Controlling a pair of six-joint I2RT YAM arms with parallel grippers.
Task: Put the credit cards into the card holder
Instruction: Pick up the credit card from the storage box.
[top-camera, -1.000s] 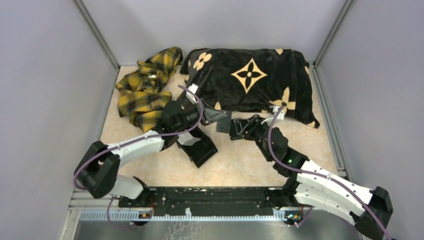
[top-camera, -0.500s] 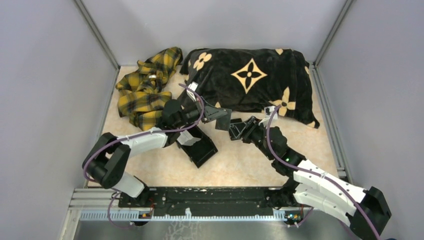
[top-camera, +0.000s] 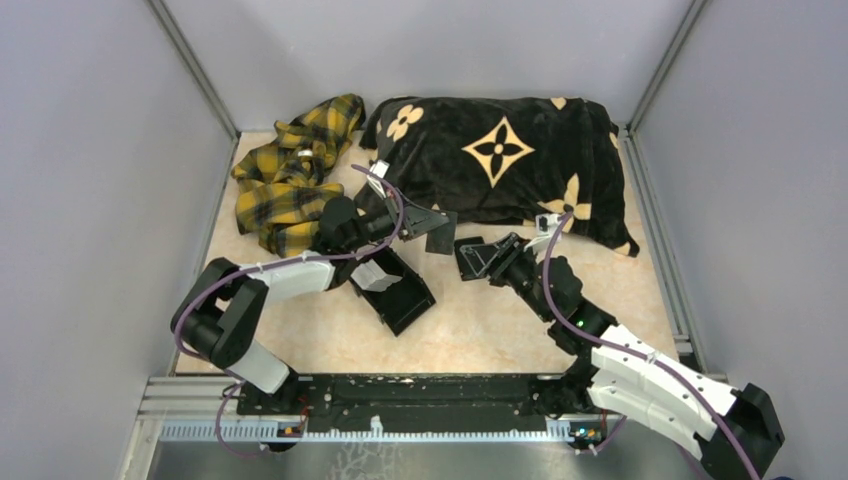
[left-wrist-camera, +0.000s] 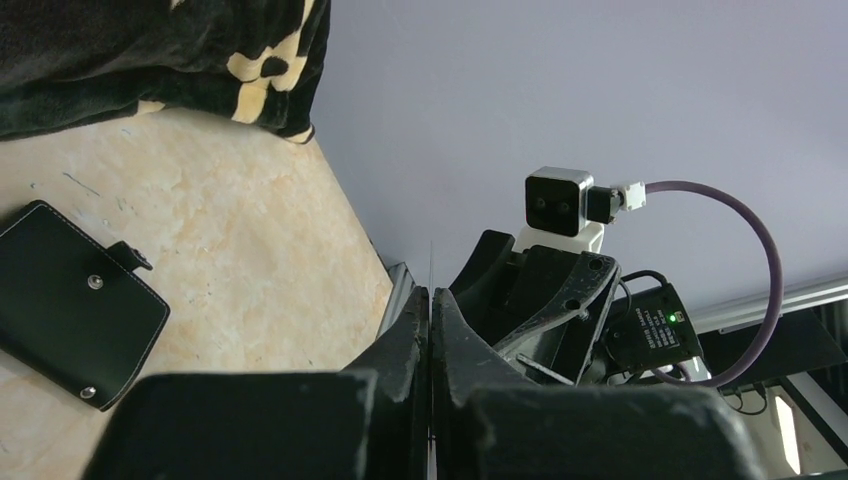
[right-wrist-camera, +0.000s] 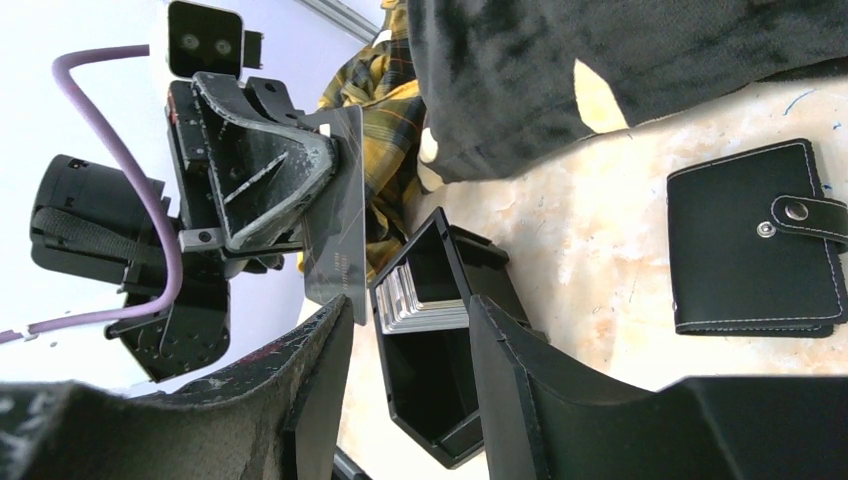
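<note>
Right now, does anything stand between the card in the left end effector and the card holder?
Only its own closure: the card holder lies folded shut on the table, strap across its cover. The card in the left end effector cannot go in until it opens.

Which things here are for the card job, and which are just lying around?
For the job: the card pinched in the left pincer, the stack of cards in the black tray, the closed card holder, the open right pincer.
Just lying about: the yellow plaid cloth, the black flowered cushion.
</note>
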